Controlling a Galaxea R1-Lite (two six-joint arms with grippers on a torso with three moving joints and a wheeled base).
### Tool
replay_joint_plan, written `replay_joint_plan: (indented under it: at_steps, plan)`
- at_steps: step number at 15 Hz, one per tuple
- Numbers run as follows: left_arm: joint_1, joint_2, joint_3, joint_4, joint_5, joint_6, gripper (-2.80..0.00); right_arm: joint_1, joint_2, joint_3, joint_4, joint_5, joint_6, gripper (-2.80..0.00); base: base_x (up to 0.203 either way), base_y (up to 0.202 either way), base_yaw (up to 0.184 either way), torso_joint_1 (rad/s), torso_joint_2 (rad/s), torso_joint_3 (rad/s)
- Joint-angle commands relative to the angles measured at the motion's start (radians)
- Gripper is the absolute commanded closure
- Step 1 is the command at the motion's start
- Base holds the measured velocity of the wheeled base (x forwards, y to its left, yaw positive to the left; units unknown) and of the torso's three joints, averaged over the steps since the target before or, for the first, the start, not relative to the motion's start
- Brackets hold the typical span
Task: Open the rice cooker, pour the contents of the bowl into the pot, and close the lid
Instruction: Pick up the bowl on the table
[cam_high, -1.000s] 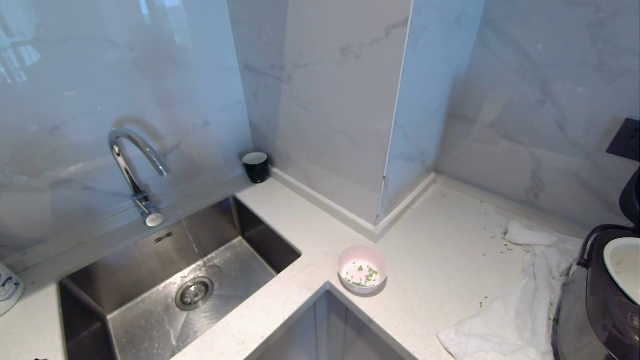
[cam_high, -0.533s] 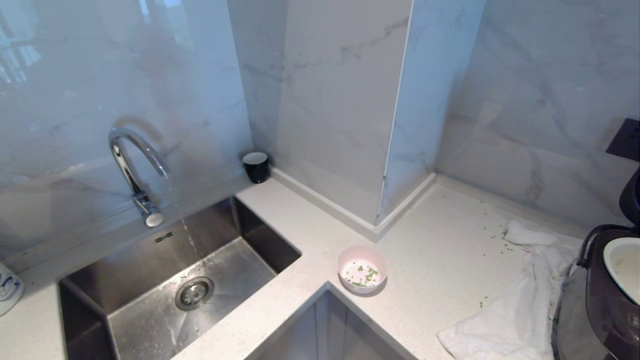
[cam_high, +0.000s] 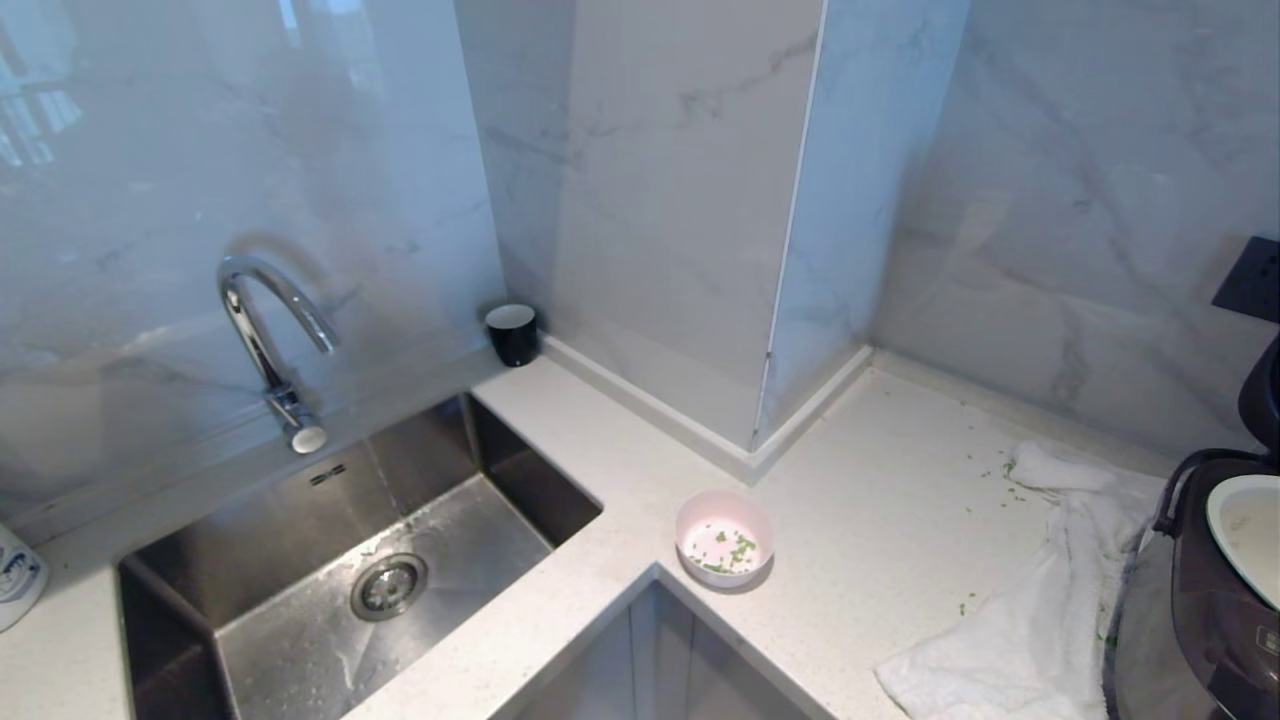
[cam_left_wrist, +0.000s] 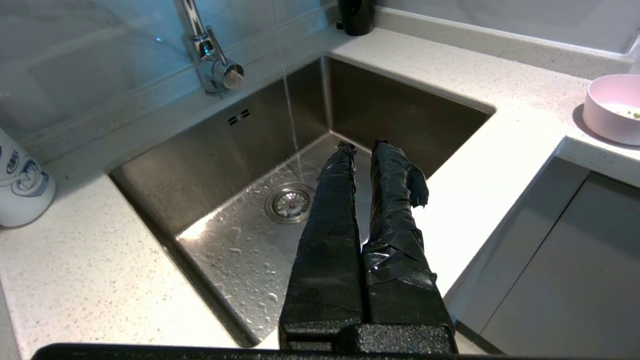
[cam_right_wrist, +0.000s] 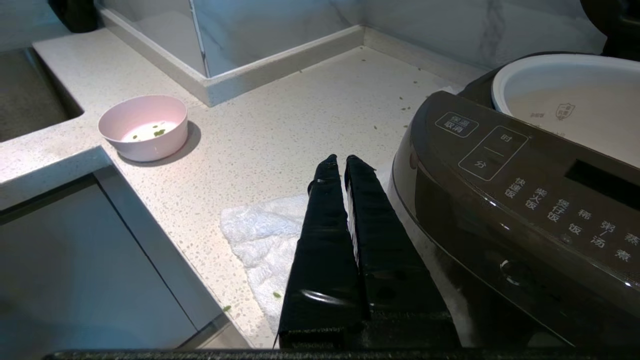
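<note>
The pale pink bowl (cam_high: 724, 538) (cam_left_wrist: 612, 107) (cam_right_wrist: 143, 125) stands on the counter's inner corner, with green bits of contents (cam_high: 735, 550) (cam_right_wrist: 150, 131) on its white inside. At the right edge the dark-brown rice cooker (cam_high: 1200, 620) (cam_right_wrist: 525, 200) stands open. Its lid (cam_high: 1262, 395) (cam_right_wrist: 615, 20) is raised and the cream-white pot (cam_high: 1245, 530) (cam_right_wrist: 565, 85) is exposed. My right gripper (cam_right_wrist: 341, 158) is shut and empty, over the towel just left of the cooker's front. My left gripper (cam_left_wrist: 363, 144) is shut and empty, above the sink's near edge. Neither arm shows in the head view.
A white towel (cam_high: 1020, 600) (cam_right_wrist: 260, 235) lies under and beside the cooker, with green bits (cam_high: 1010, 480) strewn near it. The steel sink (cam_high: 420, 460) (cam_left_wrist: 400, 100) with its faucet (cam_high: 265, 340) (cam_left_wrist: 210, 55) is at left. A black cup (cam_high: 512, 334) and a white bottle (cam_high: 15, 585) (cam_left_wrist: 20, 185) stand by.
</note>
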Motion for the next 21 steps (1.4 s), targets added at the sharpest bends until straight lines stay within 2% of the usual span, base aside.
replay_joint_plan:
  at_steps: [1,7,11,21]
  plan:
    - [0.0,0.005,0.002,0.0,-0.002,0.001,0.0,0.0,0.001,0.0,-0.001,-0.003,0.01,0.0,0.0,0.0,0.0,0.0,0.0,0.0]
    - [0.0,0.005,0.002,0.0,-0.002,-0.001,0.0,0.0,0.001,0.0,0.0,-0.006,0.011,0.0,0.0,0.0,0.0,0.0,0.0,0.0]
    - [0.0,0.005,0.002,0.0,0.0,0.022,0.0,0.0,0.003,0.0,-0.001,-0.006,0.01,0.0,0.0,0.0,0.0,0.0,0.0,0.0]
    - [0.0,0.005,0.002,0.0,0.0,0.013,0.0,0.0,0.003,0.0,0.0,-0.006,0.011,0.0,-0.188,-0.024,0.001,0.003,0.0,0.002]
